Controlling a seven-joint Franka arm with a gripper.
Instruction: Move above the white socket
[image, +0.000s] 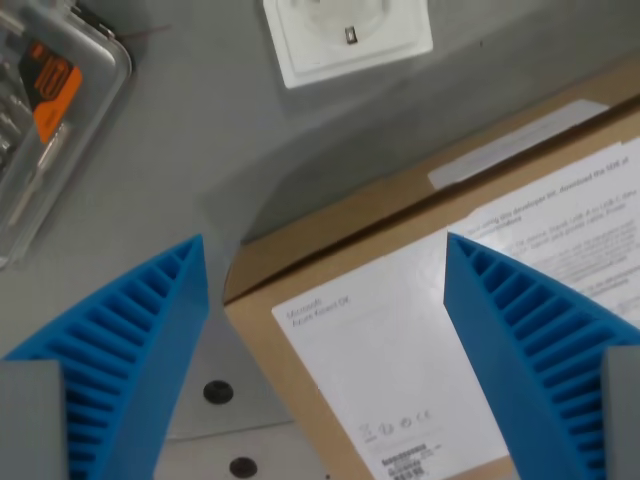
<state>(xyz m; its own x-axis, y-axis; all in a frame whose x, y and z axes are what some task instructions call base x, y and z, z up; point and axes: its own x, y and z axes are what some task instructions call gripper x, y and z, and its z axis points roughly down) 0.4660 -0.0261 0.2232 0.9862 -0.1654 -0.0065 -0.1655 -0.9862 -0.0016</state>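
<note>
The white socket (345, 38) lies flat on the grey table at the top middle of the wrist view, partly cut off by the top edge. My gripper (325, 262) hangs open well below it in the picture, its two blue ribbed fingers (135, 340) spread wide with nothing between them. Under the gap lies the corner of a cardboard box, not the socket.
A brown cardboard box (400, 240) with a white printed label (400, 370) fills the lower right. A clear plastic case (55, 110) holding tools and an orange part sits at the upper left. A metal plate (225, 400) with two dark holes lies at the bottom.
</note>
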